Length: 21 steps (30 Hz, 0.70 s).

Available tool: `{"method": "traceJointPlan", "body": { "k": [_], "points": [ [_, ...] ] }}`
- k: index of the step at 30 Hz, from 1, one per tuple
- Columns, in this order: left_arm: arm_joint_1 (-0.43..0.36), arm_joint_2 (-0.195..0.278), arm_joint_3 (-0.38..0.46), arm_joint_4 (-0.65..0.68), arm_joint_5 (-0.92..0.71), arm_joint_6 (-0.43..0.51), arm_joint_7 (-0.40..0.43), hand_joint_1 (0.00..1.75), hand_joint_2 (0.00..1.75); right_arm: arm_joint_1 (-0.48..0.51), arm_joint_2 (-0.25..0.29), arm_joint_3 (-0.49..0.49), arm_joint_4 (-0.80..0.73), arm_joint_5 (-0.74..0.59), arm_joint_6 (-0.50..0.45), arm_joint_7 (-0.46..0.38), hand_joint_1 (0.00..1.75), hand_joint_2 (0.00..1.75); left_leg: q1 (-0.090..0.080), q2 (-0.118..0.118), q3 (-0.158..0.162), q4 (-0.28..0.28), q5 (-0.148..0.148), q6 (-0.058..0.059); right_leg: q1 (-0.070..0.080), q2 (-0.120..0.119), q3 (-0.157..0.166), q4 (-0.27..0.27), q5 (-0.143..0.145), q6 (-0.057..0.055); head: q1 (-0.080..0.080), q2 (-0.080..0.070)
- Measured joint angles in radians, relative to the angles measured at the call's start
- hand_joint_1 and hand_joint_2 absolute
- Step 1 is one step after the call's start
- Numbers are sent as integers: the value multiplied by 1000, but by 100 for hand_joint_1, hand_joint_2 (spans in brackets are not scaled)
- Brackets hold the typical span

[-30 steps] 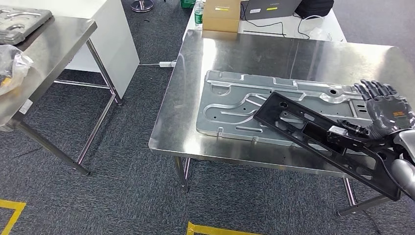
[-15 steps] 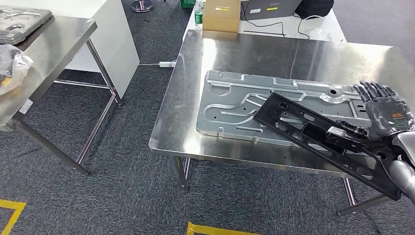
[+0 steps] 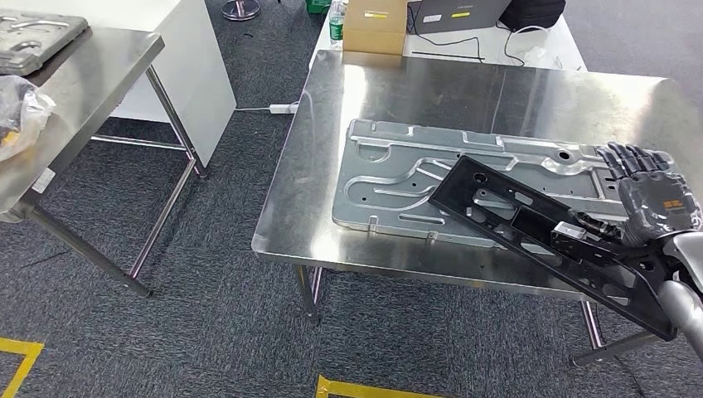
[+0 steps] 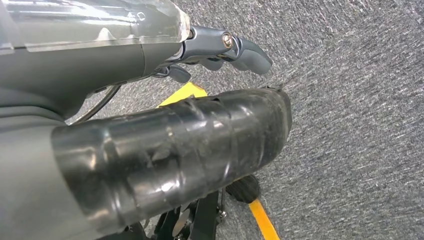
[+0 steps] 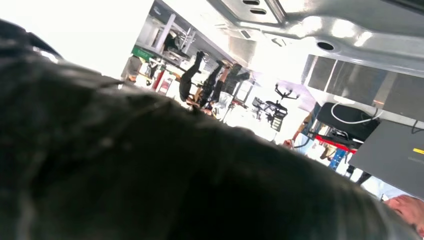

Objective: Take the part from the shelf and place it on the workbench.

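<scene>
A long black framed part lies slanted across the steel workbench, over a grey pressed metal panel. Its near end sticks out past the bench's front right edge. My right hand is open over the part near that end, thumb laid on it and the other fingers stretched up. In the right wrist view a dark blur covers most of the picture, with the grey panel beyond it. My left hand hangs over the carpet with nothing in it, its fingers apart from the thumb.
A cardboard box and a laptop stand on a white table behind the workbench. A second steel table with a grey tray stands at the left. Yellow tape marks the carpet in front.
My right hand has sunk slightly and shifted a little toward the front, while the black part has stayed in place; the part's far end stays on the grey panel.
</scene>
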Motion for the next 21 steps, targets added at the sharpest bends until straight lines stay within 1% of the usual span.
{"method": "traceJointPlan", "body": {
  "k": [10,16,21],
  "points": [
    [0,0,0,0,0,0,0,0,0,15,22,-19,-11,4,-4,-8,0,0,0,0,0,0,0,0,0,0,0,0,0,0,0,0],
    [0,0,0,0,0,-2,4,0,0,52,50,-46,-77,18,-16,-45,0,0,0,0,0,0,0,0,0,0,0,0,0,0,0,0],
    [0,0,0,0,0,-9,8,0,0,71,65,-66,-123,21,-11,-51,0,0,0,0,0,0,0,0,0,0,0,0,0,0,0,0]
  ]
}}
